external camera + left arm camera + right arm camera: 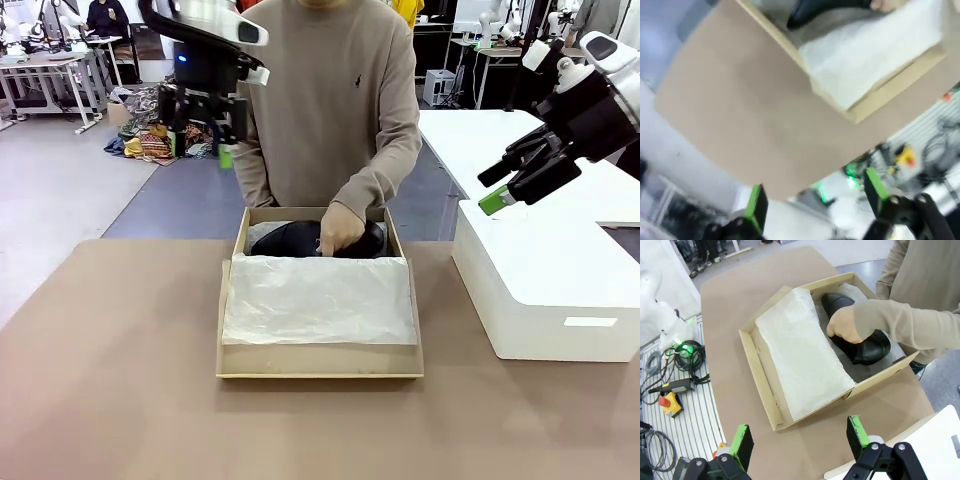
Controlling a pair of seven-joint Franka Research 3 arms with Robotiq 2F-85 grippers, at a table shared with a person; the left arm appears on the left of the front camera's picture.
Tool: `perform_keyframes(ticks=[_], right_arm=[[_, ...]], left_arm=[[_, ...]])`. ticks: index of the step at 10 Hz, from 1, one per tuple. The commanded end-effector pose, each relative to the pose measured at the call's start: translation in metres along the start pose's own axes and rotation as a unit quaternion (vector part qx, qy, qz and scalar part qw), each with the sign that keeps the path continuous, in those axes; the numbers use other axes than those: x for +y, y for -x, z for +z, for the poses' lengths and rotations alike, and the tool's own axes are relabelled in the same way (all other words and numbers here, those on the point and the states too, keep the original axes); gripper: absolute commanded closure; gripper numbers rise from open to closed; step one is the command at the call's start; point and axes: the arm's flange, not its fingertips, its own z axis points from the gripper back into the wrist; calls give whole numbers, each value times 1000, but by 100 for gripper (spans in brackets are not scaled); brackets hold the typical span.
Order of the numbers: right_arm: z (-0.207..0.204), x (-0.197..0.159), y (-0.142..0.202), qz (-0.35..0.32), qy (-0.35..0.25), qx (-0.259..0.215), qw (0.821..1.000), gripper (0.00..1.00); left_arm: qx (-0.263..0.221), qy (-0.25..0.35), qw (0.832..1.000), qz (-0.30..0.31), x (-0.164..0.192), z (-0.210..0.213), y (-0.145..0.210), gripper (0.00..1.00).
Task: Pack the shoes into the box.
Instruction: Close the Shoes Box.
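Observation:
The brown cardboard box [320, 362] sits mid-table, with white tissue paper [318, 300] folded over its near part. Black glossy shoes [290, 238] lie in its far part, under the person's hand [341, 228]. In the right wrist view the box [761, 371] holds the shoes [867, 347], gripped by the hand [844, 325]. The left wrist view shows the box [890, 82] and a shoe [815, 10] at the top. My left gripper [200, 135] hangs high at the back left, open [815, 200]. My right gripper [497, 190] is raised at the right, open [800, 437]. Both hold nothing.
A bigger white rounded box [545, 285] stands at the right of the brown table [110, 380]. The person stands at the far edge behind the cardboard box. Cables and a yellow button unit [669, 402] lie beside the table in the right wrist view.

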Motion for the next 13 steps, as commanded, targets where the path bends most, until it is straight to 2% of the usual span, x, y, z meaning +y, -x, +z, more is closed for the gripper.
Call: perform_keyframes(ticks=[1, 3, 4, 5, 6, 7, 13], right_arm=[[-2, -2, -1, 10, -6, -18, 1000, 0], [-2, -2, -1, 10, -6, -18, 1000, 0], [-2, -2, -1, 10, -6, -18, 1000, 0], [-2, -2, -1, 10, -6, -18, 1000, 0], [-2, -2, -1, 10, -6, -18, 1000, 0], [-2, -2, -1, 10, -6, -18, 1000, 0], [-2, -2, -1, 10, -6, -18, 1000, 0]], left_arm=[[4, 5, 986, -166, 29, -7, 26, 0], [-3, -4, 953, -304, 44, -5, 40, 0], [-16, -14, 928, -372, 49, -4, 51, 0], [-35, -23, 903, -428, 53, -3, 59, 0], [-74, 1, 883, -463, 54, 0, 60, 0], [-16, -13, 929, -369, 47, 10, 37, 0], [-16, -13, 929, -369, 47, 10, 37, 0]])
